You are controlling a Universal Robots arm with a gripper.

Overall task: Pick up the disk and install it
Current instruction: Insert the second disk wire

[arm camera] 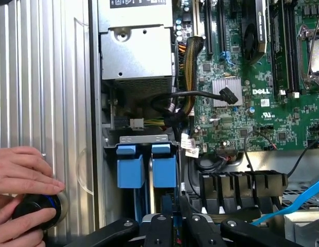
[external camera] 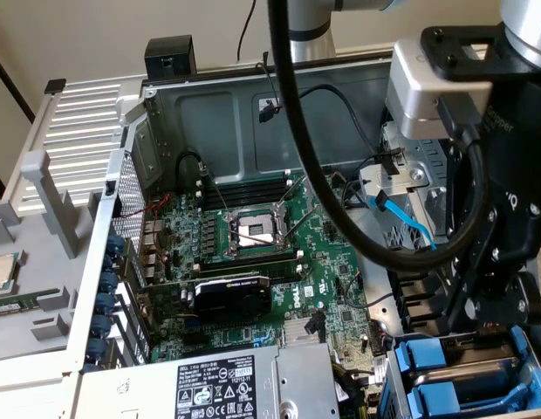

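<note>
My gripper (arm camera: 176, 220) hangs over the drive bay (arm camera: 144, 139) at the corner of the open computer case. Its black fingers (arm camera: 158, 226) stand close together, and a thin blue edge, the disk (arm camera: 175, 232) seen edge-on, shows between them. Just beyond the fingers, two blue-framed carriers (arm camera: 131, 170) (arm camera: 163, 171) sit side by side in the bay. In the exterior view the black gripper body (external camera: 489, 305) reaches down at the right, right above the blue carriers (external camera: 432, 362). The rest of the disk is hidden by the gripper.
A person's hand (arm camera: 20, 175) holds a black round knob (arm camera: 36, 211) on the ribbed grey panel beside the case. The grey power-supply box (external camera: 244, 384) sits next to the bay. The motherboard (external camera: 253, 253), black cables (arm camera: 200, 95) and a light-blue cable (external camera: 406, 223) lie close by.
</note>
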